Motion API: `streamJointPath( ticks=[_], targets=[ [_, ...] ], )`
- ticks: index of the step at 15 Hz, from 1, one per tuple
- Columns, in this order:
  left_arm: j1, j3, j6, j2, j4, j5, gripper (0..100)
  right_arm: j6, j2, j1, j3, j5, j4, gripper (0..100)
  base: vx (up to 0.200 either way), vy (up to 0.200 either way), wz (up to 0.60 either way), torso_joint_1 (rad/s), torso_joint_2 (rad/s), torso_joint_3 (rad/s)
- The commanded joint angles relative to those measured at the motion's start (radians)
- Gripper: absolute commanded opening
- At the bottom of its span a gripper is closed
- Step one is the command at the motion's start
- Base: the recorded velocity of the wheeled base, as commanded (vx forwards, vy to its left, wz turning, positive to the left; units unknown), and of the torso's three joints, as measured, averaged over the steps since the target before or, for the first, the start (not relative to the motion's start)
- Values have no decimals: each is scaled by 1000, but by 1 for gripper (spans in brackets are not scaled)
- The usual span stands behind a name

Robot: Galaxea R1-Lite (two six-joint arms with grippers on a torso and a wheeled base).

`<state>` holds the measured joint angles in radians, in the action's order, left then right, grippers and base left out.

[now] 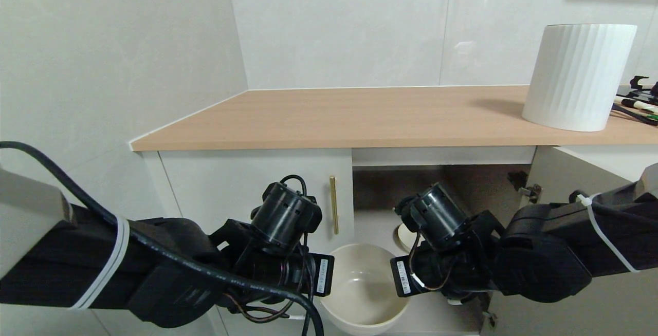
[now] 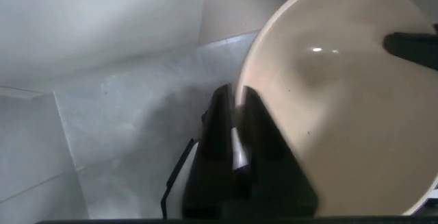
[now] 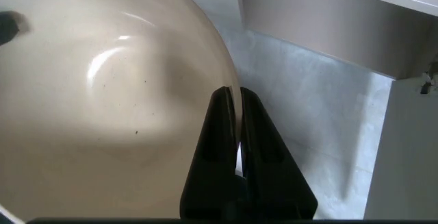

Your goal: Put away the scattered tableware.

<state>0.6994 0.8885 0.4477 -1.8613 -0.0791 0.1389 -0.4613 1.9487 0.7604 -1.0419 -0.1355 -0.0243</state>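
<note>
Bowl: a cream bowl (image 1: 362, 290) sits at the bottom centre of the head view, mouth up, held between the two grippers in front of the open cabinet.
Left gripper: the left gripper (image 1: 323, 277) is at the bowl's left rim; in the left wrist view its fingers (image 2: 220, 131) are pinched on the rim, one inside the bowl and one outside.
Right gripper: the right gripper (image 1: 403, 278) is at the opposite rim, its fingers (image 3: 220, 125) clamped on the bowl's edge in the same way.
Room floor: a pale, grey-veined tiled surface (image 3: 321, 114) lies beneath the bowl, outside the cabinet.
Cabinet: white fronts at mid-frame. The left door (image 1: 247, 187) is closed and carries an upright brass handle (image 1: 333, 205); the right door (image 1: 565, 310) stands swung open at lower right, with a hinge (image 1: 529, 190) at its inner edge.
Inside: a pale round dish (image 1: 402, 236) is partly hidden behind the right gripper.
Countertop: a light wood-grain worktop (image 1: 360, 115) runs across the frame above the cabinet.
Canister: a white ribbed canister (image 1: 578, 76) stands upright at the right of the worktop, with dark-handled utensils (image 1: 637, 105) lying just beside it at the frame's edge.
Walls: glossy white tiles (image 1: 339, 28) line the back, meeting a plain pale wall (image 1: 103, 53) at left.
</note>
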Motion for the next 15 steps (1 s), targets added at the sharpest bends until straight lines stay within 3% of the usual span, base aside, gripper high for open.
streamJointPath(
  ticks=[1, 7, 10, 11, 15],
  targets=[
    [0, 1, 0, 4, -1, 1, 100, 1, 12, 0, 2, -1, -2, 0, 0, 0, 0, 0, 0, 0],
    [-1, 3, 0, 5, -1, 14, 100, -2, 108, -44, -23, -38, 29, 0, 0, 0, 0, 0, 0, 0],
    [-3, 3, 2, 7, -1, 19, 100, -4, 205, -135, -23, -125, 198, 0, 0, 0, 0, 0, 0, 0],
    [-3, 3, 0, 7, -1, 30, 100, -4, 259, -178, -20, -196, 317, 0, 0, 0, 0, 0, 0, 0],
    [-3, 4, 0, 19, -1, 37, 100, -28, 309, -285, -30, -231, 428, 0, 0, 0, 0, 0, 0, 0]
  ],
)
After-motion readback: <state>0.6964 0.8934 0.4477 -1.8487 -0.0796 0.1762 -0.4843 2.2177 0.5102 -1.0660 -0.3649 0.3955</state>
